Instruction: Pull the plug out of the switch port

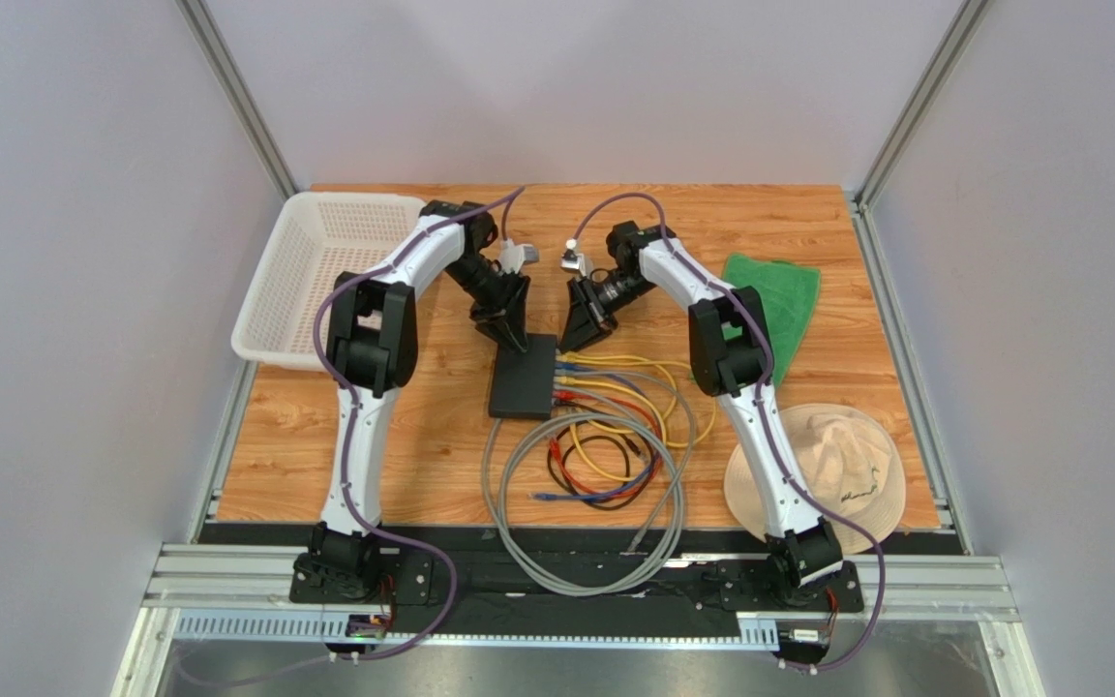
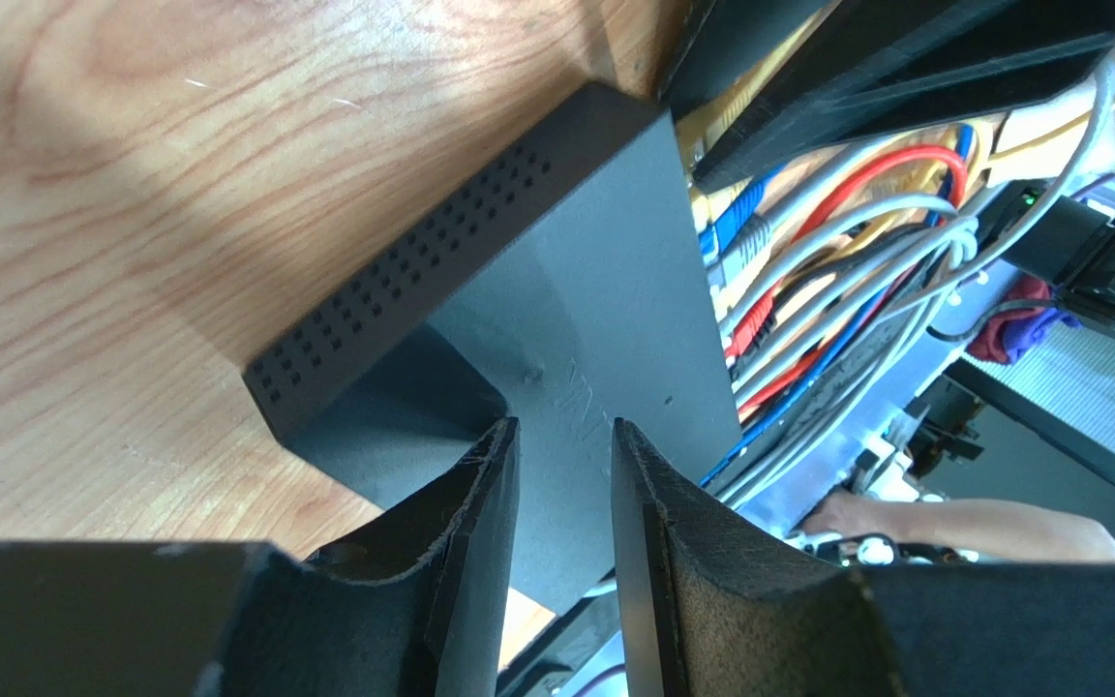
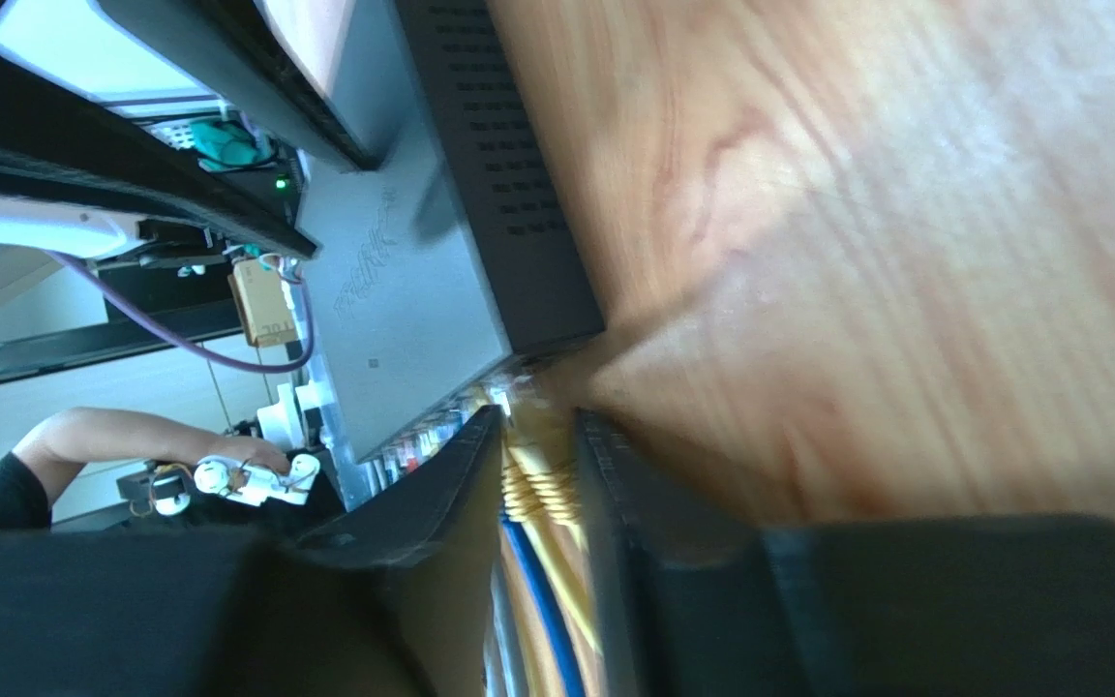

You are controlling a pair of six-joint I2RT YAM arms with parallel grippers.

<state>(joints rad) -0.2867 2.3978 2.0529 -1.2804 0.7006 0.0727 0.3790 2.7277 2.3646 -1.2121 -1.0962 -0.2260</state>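
Left gripper point(image 2: 565, 429): open by a narrow gap with nothing between the fingers. Its tips are down at the flat top of the switch, near the far left corner.
Right gripper point(image 3: 539, 421): one finger on either side of the yellow plug. The wrist view is blurred here, so I cannot tell whether the pads press the plug or only flank it.
Table point(image 1: 433, 436): wooden top that carries everything below.
Basket point(image 1: 319, 254): white mesh, at the far left corner, well apart from the switch.
Hat point(image 1: 828, 468): pale, brimmed, at the near right, beside the right arm.
Cloth point(image 1: 782, 298): green, lying at the far right behind that arm.
Switch point(image 1: 524, 381): flat black box mid-table between the two grippers, with its port row along the right edge.
Cables point(image 1: 600, 443): yellow, blue, red and grey, fanning from the ports and coiling toward the near edge.
Plug point(image 3: 537, 472): yellow, at the far end of the port row, right against the switch's corner.
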